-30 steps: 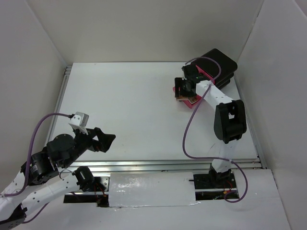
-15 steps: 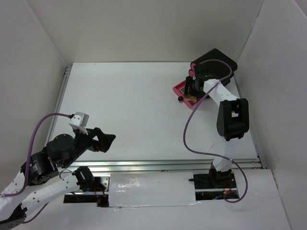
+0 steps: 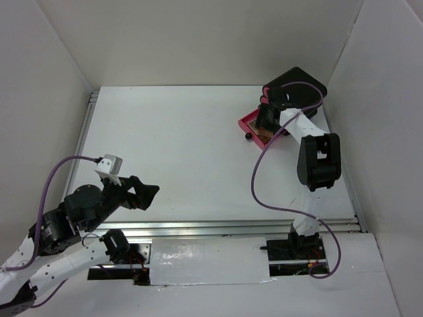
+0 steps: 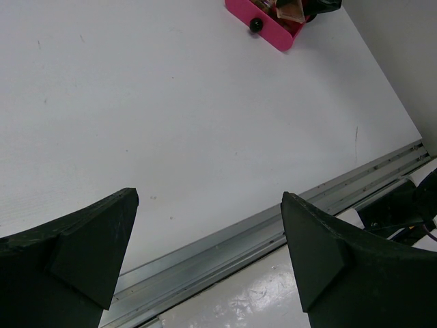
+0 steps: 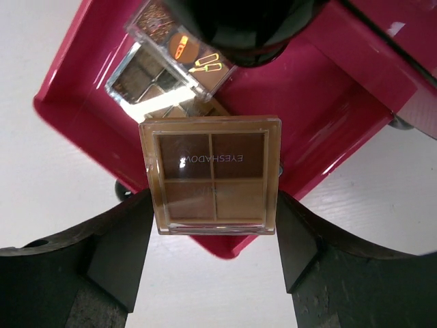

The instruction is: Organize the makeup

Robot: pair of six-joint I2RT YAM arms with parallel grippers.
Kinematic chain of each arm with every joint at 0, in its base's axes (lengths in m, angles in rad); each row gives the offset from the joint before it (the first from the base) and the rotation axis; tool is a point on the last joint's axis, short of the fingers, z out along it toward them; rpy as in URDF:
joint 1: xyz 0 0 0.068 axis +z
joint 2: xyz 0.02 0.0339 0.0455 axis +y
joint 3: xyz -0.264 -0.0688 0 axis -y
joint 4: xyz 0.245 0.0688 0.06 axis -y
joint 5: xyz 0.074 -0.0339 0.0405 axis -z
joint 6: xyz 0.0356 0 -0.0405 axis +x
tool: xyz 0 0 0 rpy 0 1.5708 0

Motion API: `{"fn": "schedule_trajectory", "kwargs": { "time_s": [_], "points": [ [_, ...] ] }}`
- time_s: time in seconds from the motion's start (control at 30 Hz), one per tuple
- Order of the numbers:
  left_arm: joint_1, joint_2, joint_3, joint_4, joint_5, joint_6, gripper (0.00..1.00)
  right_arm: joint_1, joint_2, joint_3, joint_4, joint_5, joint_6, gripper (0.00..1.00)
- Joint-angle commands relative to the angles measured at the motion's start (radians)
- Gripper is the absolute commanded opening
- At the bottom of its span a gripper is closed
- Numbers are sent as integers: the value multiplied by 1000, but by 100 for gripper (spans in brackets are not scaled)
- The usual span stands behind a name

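My right gripper (image 3: 265, 125) is shut on a small square tan eyeshadow palette (image 5: 210, 174) and holds it above the open pink drawer (image 5: 82, 109) of the black box (image 3: 301, 82). In the right wrist view the fingers (image 5: 119, 253) press both sides of the palette. Another small palette with a clear lid (image 5: 164, 58) lies inside the drawer. The drawer (image 3: 248, 123) sticks out toward the table's middle. My left gripper (image 3: 147, 194) is open and empty over the near left of the table. The brushes and pencils are out of view.
The drawer's black knob (image 3: 246, 137) points toward the table's middle; it also shows in the left wrist view (image 4: 256, 24). A metal rail (image 4: 273, 225) runs along the near table edge. White walls close in the left, back and right sides.
My right gripper has carried the square palette to the right, over the drawer. The left arm has not moved.
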Motion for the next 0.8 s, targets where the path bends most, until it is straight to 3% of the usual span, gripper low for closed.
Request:
{"fn": "schedule_trajectory", "kwargs": {
  "time_s": [0.0, 0.17, 0.23, 0.53, 0.67, 0.77],
  "points": [
    [-5, -6, -7, 44, 4, -7, 99, 0, 34, 52, 16, 65, 34, 57],
    [-5, -11, -8, 47, 8, -4, 99, 0, 34, 54, 23, 65, 52, 76],
    [-5, -9, -8, 45, 8, -6, 99, 0, 23, 63, 16, 40, 48, 100],
    [-7, -9, -7, 45, 7, -6, 99, 15, -95, -1, 45, 0, 37, 100],
    [-7, -14, -10, 45, 7, -7, 100, 61, -210, -125, 131, -34, 3, 98],
    [-7, -11, -10, 48, 5, -7, 99, 122, -285, -214, 201, -46, -35, 87]
  ]
}}
